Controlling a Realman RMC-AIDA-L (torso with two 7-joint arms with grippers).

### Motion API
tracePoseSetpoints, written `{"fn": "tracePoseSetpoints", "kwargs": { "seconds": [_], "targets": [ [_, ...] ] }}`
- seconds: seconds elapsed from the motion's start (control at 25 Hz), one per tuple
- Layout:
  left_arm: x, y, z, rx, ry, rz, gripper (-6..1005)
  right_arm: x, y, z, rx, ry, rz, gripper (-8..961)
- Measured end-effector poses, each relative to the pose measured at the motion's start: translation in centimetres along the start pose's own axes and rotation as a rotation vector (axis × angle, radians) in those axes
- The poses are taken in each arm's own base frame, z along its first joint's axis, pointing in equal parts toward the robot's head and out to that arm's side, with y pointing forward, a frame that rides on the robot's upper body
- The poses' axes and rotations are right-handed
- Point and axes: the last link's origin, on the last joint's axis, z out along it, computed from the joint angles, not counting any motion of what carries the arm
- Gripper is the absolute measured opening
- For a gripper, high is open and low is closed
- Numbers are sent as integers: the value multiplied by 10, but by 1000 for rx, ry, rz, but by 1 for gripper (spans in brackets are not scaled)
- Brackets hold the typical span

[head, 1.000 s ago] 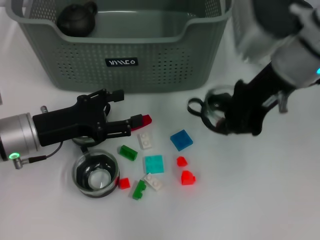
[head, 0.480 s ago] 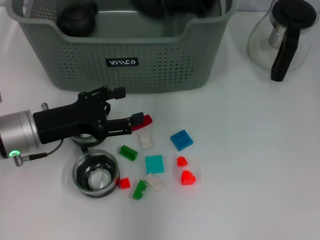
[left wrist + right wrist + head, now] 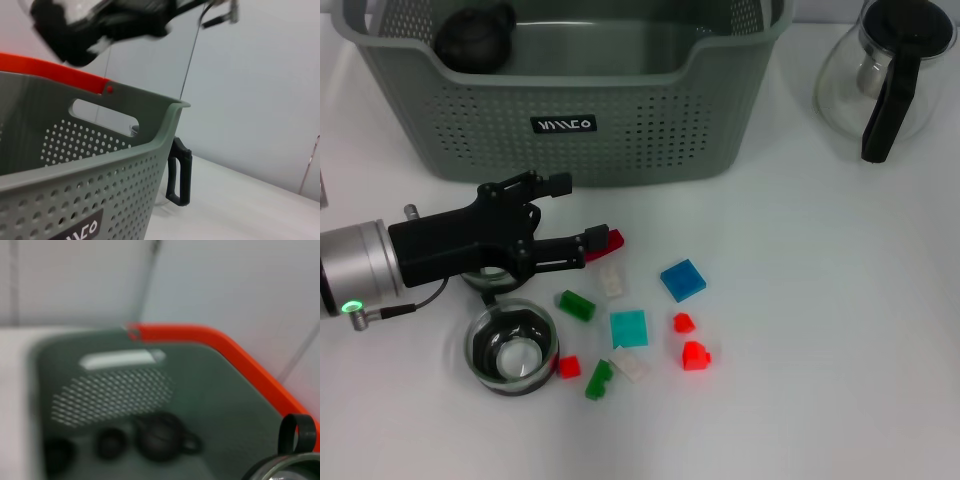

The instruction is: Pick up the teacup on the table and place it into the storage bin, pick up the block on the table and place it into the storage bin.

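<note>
Left gripper point(image 3: 582, 218), black, hovers low over white table point(image 3: 820, 330) before grey-green perforated plastic storage bin point(image 3: 620, 130); fingers spread, gripping nothing. Clear glass teacup point(image 3: 512, 348) stands just below it, beside scattered small plastic blocks point(image 3: 629, 327). Right gripper is holding a cup: right wrist view shows a glass cup point(image 3: 285, 467) over the bin's interior.
</note>
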Motion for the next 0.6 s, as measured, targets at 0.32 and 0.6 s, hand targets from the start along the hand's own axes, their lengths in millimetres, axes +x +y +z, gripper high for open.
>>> {"fn": "tracePoseSetpoints", "kwargs": {
  "seconds": [0.32, 0.6],
  "targets": [
    [4, -1, 3, -4, 5, 9, 904, 14, 14, 44, 116, 82, -154, 54],
    [2, -1, 2, -2, 5, 5, 904, 28, 21, 50, 96, 111, -149, 56]
  ]
}}
